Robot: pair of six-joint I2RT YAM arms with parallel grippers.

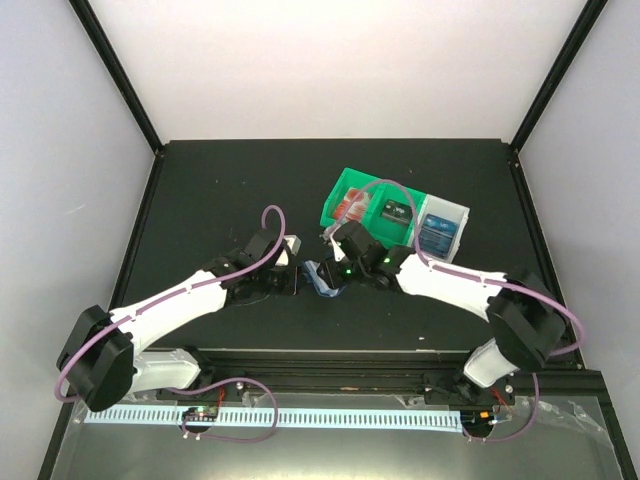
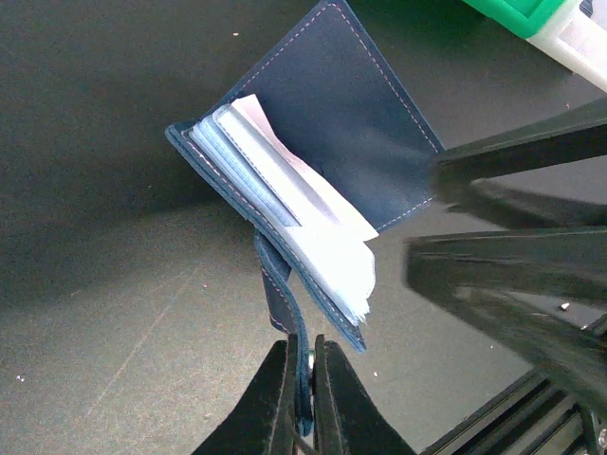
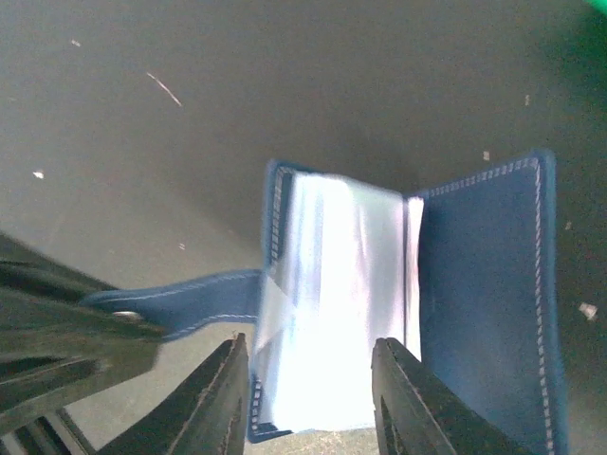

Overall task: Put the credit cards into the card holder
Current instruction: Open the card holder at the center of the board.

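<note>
Two arms meet mid-table over the card holder (image 1: pixel 322 278), just near of the tray (image 1: pixel 366 180) that holds credit cards (image 1: pixel 350 207). Your left wrist view shows the left gripper (image 2: pixel 305 355) clamped on its snap tab (image 2: pixel 283 289). Your right wrist view shows the right gripper (image 3: pixel 311 351) with jaws apart, straddling the clear sleeves (image 3: pixel 332 284).

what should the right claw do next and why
Probably lower the right claw a touch and close on the clear sleeves: its jaws straddle them with no card held, while the left claw clamps the card holder by its snap tab, cover open.
</note>
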